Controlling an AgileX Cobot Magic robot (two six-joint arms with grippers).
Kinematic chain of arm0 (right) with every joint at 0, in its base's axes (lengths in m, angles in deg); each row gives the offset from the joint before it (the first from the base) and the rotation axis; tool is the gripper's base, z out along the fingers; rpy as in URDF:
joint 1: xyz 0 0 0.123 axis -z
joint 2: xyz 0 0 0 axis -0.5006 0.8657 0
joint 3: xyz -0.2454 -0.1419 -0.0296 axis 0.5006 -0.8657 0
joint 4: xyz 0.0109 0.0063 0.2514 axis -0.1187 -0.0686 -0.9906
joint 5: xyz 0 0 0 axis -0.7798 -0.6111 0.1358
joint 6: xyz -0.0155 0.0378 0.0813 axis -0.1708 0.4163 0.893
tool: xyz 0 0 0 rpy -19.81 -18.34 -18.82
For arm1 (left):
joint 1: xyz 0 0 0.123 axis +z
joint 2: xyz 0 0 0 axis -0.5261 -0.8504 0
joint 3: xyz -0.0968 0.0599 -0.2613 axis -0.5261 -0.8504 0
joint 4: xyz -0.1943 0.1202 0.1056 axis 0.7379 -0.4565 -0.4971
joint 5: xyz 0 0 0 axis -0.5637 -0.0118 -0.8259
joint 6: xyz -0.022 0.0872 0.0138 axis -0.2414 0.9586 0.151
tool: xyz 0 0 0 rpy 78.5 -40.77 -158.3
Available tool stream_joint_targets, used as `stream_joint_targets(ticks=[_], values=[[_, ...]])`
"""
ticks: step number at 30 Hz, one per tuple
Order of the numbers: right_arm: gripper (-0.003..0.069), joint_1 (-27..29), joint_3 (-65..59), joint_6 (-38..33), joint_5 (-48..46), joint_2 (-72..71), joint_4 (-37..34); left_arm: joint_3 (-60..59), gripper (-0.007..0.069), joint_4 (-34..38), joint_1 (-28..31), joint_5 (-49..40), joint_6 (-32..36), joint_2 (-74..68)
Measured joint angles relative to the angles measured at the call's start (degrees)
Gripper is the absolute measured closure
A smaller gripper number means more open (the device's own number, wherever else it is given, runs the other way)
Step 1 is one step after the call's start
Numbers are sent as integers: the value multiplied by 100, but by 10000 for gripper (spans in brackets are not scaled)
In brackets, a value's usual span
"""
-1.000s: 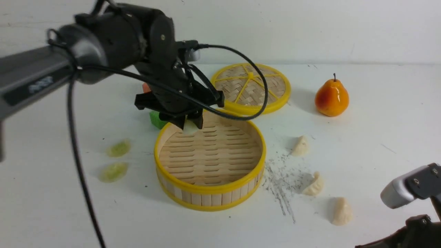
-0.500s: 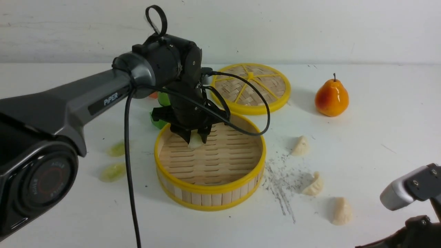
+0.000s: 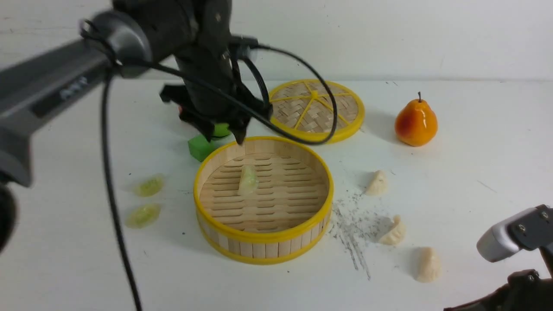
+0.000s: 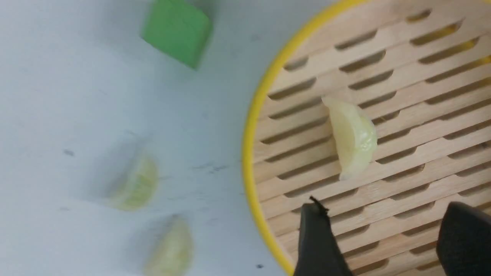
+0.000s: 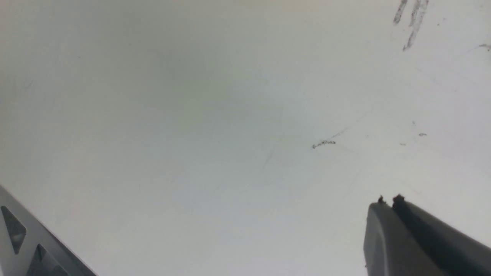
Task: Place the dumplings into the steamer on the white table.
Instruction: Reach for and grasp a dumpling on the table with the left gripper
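The left gripper (image 3: 225, 137) is seen spread open above the far rim of the steamer (image 3: 263, 236) — a pale green dumpling (image 3: 248, 180), pinched between the jaws moments earlier, is now left lying inside, just below.

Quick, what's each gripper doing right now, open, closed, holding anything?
Left gripper: open, empty; the green dumpling lies in the steamer.
Right gripper: shut, holding nothing.

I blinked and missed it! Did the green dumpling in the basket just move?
Yes. The green dumpling dropped from the left gripper, which held it above the steamer, down onto the slatted floor, left of the middle.
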Motion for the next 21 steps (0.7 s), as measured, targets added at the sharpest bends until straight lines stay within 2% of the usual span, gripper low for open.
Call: stream_joint_targets(ticks=[5,9,12,17,21], values=[[636,0,0,0,0,0,-79,47,245,-218,269,-204,316,629],[632,0,0,0,-52,0,-137,-646,252,239,1048,-229,446,674],[628,0,0,0,-88,0,-140,-1354,253,539,1386,-206,594,622],[620,0,0,-13,-120,0,-157,-2654,254,692,1690,788,946,571],[617,-5,0,-19,-129,0,-157,-3208,254,740,1701,1463,1691,564]])
